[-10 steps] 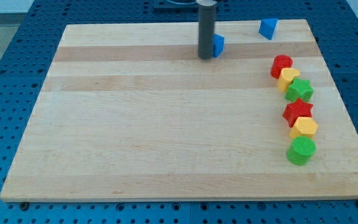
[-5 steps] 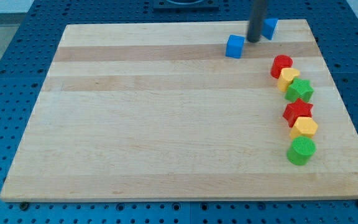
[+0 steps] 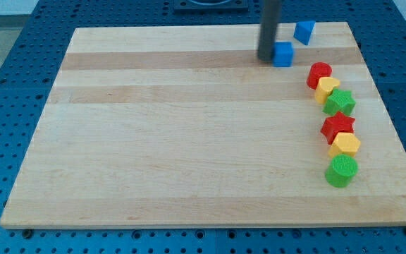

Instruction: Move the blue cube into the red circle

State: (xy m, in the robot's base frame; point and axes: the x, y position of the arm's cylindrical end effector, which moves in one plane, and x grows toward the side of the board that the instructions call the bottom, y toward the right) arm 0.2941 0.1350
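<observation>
Blue cube (image 3: 283, 53) sits near board (image 3: 189, 141) top, right of centre. My tip (image 3: 267, 58) touches its left face, so cube lies to tip's right. No gripper here, just a bare rod. Red circle (image 3: 319, 73) is near, down-right of cube, topping a curved column of blocks. Judgement: push must run right and slightly down. Other blue block (image 3: 303, 32) just above, apart.

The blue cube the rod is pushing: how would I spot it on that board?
Look along the wooden board's top edge, toward the view's right. Two blue blocks sit there; the blue cube is the lower-left one, square-faced, touching my tip on its left, unlike the angled blue block above.
</observation>
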